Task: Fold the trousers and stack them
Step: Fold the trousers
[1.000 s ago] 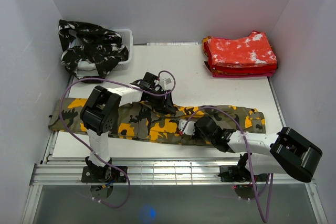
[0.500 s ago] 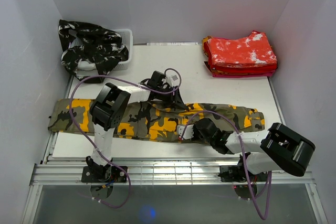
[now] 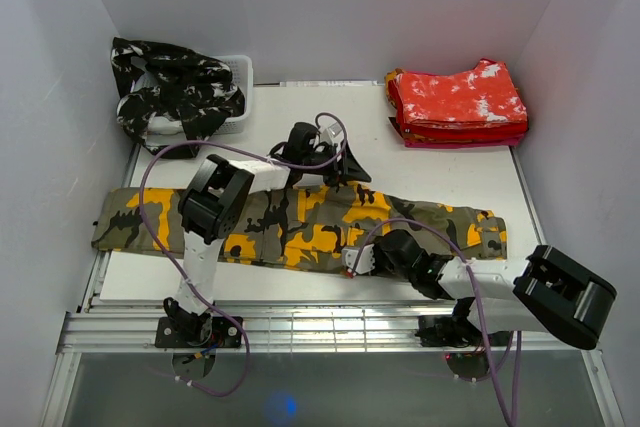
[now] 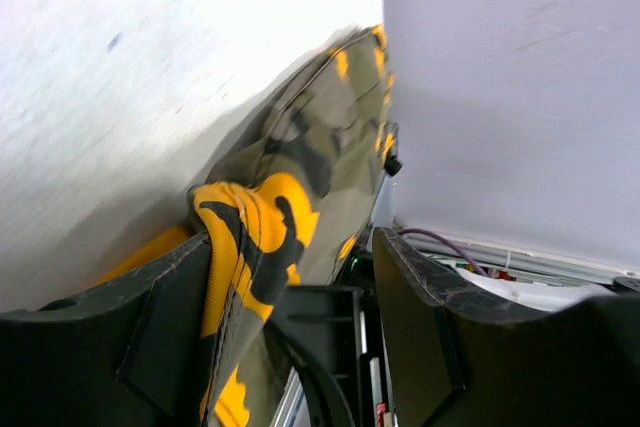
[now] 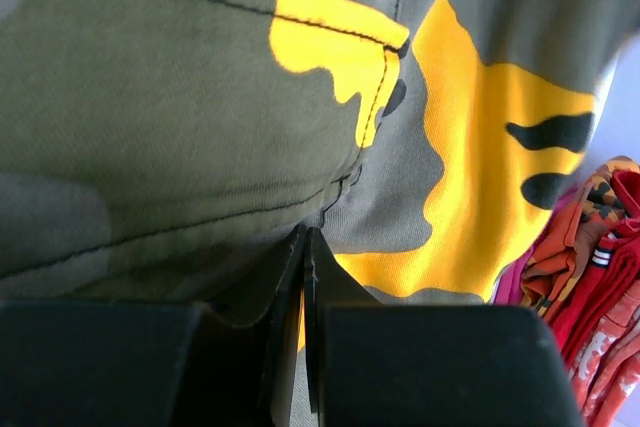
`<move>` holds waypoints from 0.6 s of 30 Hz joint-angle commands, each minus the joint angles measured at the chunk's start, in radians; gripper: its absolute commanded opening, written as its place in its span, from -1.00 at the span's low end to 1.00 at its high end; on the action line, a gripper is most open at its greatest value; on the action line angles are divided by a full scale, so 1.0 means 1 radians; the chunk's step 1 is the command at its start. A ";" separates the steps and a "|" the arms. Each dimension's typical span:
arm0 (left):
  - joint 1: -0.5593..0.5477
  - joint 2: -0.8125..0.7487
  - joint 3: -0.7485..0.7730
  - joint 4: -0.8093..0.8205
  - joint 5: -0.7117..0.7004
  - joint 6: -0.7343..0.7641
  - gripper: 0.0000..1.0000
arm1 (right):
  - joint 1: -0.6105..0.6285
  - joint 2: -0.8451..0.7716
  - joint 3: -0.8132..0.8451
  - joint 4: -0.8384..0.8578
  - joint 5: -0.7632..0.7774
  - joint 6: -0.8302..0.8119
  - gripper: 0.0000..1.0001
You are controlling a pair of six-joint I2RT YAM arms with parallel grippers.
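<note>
White rect. table [image 3: 420, 162] carries long olive camo cloth trousers [image 3: 310, 227] w/ orange-yellow & black patches, spread left-to-right across its middle. Folded red-white trousers [image 3: 458, 102] sit stacked at far-right corner. Black-white trousers [image 3: 175, 92] are heaped in white plastic basket [image 3: 241, 69], far left. Left gripper [image 4: 300, 287]: jaws wide apart, olive fold betw. them, unpinched. Right gripper [image 5: 305, 247]: jaws closed together against olive cloth; can't tell if any is nipped.

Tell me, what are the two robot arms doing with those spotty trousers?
Folding trousers. The olive camouflage trousers lie stretched across the table. The right gripper has its jaws shut on the near edge of the cloth, and the left gripper is at the far edge with jaws apart around a fold. Red trousers sit folded at the back right; black-and-white trousers hang over a basket.
</note>
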 commanded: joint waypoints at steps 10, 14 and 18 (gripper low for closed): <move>0.059 0.046 0.107 0.231 -0.021 -0.051 0.45 | 0.007 -0.130 -0.055 -0.411 -0.190 -0.008 -0.84; 0.084 0.035 0.110 0.207 -0.052 0.029 0.46 | 0.007 -0.137 -0.033 -0.456 -0.210 -0.003 -0.84; 0.127 -0.029 0.147 0.074 -0.112 0.217 0.49 | 0.003 -0.131 0.030 -0.482 -0.206 0.056 -0.84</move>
